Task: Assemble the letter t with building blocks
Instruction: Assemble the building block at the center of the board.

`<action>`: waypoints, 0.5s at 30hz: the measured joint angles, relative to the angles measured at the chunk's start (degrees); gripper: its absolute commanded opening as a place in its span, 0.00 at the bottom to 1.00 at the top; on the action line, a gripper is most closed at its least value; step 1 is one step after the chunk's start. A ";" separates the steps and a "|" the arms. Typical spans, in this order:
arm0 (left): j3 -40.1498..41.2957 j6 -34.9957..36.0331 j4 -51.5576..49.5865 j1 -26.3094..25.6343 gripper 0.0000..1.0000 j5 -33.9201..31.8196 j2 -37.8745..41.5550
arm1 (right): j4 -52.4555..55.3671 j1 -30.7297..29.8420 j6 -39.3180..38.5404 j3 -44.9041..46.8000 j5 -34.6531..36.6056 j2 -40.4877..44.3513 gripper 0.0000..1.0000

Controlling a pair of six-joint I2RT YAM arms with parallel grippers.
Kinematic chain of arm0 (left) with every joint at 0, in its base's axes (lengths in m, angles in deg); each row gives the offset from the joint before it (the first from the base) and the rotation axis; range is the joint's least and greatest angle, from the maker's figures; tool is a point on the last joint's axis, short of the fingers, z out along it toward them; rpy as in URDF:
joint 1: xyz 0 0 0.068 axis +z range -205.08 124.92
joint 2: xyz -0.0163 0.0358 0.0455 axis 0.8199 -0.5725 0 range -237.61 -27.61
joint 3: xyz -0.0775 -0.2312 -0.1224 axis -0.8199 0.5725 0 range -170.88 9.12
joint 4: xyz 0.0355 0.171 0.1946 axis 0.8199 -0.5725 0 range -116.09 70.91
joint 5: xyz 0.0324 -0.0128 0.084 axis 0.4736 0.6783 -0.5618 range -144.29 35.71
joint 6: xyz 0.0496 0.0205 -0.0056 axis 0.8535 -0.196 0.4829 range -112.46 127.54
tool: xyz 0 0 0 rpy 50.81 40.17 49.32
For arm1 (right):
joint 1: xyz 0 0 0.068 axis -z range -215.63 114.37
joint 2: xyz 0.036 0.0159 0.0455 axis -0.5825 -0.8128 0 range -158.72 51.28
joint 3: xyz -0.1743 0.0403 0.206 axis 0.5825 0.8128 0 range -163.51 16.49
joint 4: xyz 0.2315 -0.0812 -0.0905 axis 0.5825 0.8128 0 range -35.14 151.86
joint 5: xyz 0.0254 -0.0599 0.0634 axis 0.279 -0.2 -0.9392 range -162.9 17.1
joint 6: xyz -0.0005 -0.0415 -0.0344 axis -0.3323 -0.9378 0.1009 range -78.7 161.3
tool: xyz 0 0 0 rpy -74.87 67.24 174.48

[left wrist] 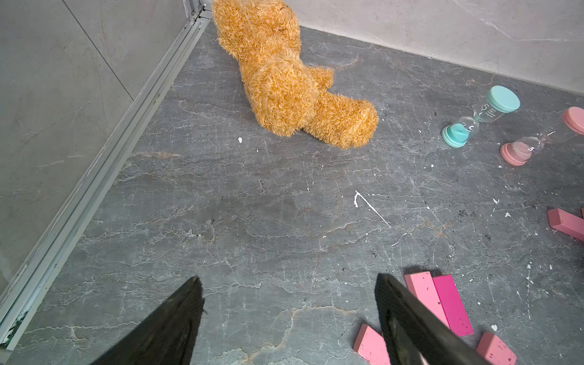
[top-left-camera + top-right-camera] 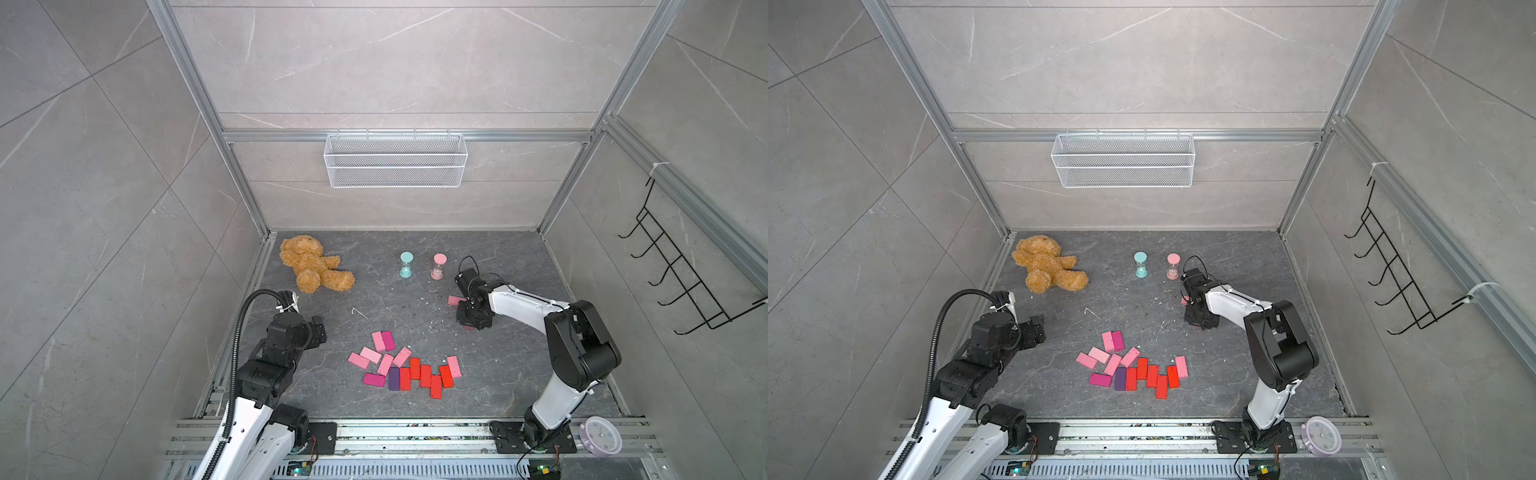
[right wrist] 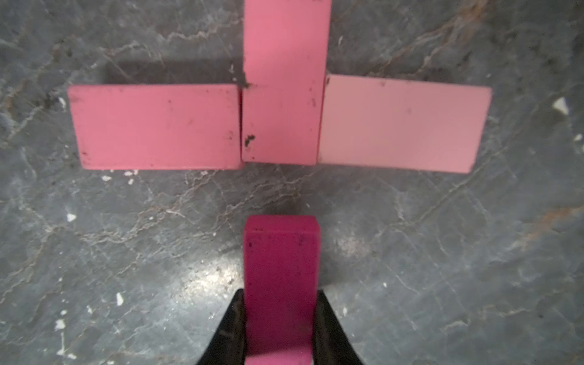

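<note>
Right gripper [image 3: 280,295] clamps magenta block [image 3: 280,252]; pink blocks [image 3: 284,94] ahead, pink timer [image 2: 439,267] near

Both top views are looking steeply down from high above the front edge toward the back wall [image 2: 395,75], sharing nearly the whole tabletop [image 2: 498,365]. The left wrist camera is gazing low across it toward the teddy bear [image 1: 284,79], which the top views are also showing. The right wrist camera is facing straight down, very close over pink building blocks [image 3: 281,94].
</note>
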 measured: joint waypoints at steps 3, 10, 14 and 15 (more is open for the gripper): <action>0.00 0.00 -0.02 0.00 0.88 0.02 0.00 | 0.09 0.44 0.13 -0.20 -0.35 -0.70 0.03; 0.00 -0.02 -0.02 0.00 0.88 0.02 0.09 | 0.11 1.01 0.20 -1.33 -0.66 -2.25 0.04; 0.00 0.00 -0.02 0.00 0.88 0.00 0.09 | 0.35 1.05 0.20 -1.90 -0.59 -2.69 0.06; 0.00 0.00 -0.02 0.00 0.88 0.02 0.09 | 0.37 1.09 0.20 -1.99 -0.59 -2.80 0.06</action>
